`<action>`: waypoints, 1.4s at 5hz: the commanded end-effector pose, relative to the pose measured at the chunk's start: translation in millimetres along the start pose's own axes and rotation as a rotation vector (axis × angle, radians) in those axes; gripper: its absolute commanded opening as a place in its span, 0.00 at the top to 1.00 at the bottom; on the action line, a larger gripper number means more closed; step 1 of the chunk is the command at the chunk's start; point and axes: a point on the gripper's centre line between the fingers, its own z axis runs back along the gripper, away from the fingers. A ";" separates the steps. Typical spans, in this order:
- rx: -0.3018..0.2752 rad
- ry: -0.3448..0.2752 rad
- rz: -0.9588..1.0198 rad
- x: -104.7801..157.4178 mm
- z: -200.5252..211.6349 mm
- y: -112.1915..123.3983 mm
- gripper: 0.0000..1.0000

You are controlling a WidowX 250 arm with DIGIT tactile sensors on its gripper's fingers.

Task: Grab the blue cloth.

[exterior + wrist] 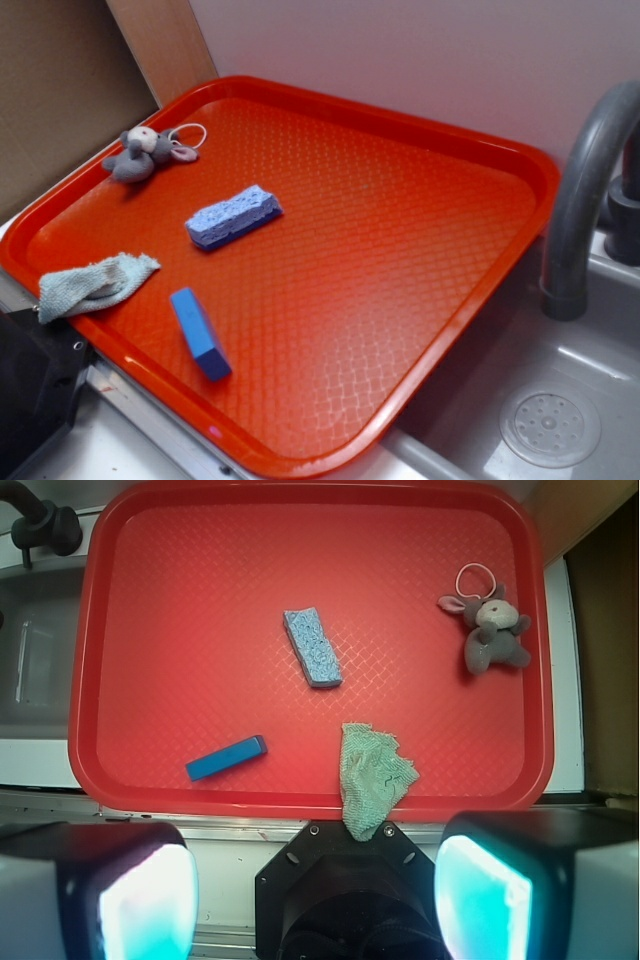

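Two blue decoys, sponge (312, 647) and block (226, 758), lie near the blue cloth (372, 778) draped over the tray (85, 680) rim; with the claw (318, 900) spread open above, the rim could be struck.

The black two-fingered gripper (318, 890) points straight down in the wrist view; its two broad fingers (120, 895), black with pale glowing pads, stand wide apart at the bottom corners; nothing lies between them; the black robot base sits centred between.
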 end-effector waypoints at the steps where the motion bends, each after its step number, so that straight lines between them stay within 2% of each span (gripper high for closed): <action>1: 0.000 0.000 0.000 0.0 0.0 0.0 0.00; 2: 0.093 0.123 0.165 10.7 -49.8 46.9 0.00; 3: 0.155 0.113 0.170 10.0 -96.5 64.3 0.00; 4: 0.165 0.056 0.118 6.5 -145.7 67.0 0.00; 5: 0.165 0.097 0.079 5.0 -196.0 63.2 0.00; 6: 0.164 0.155 0.057 9.6 -212.2 56.8 0.00; 7: 0.164 0.155 0.057 9.6 -212.2 56.8 0.00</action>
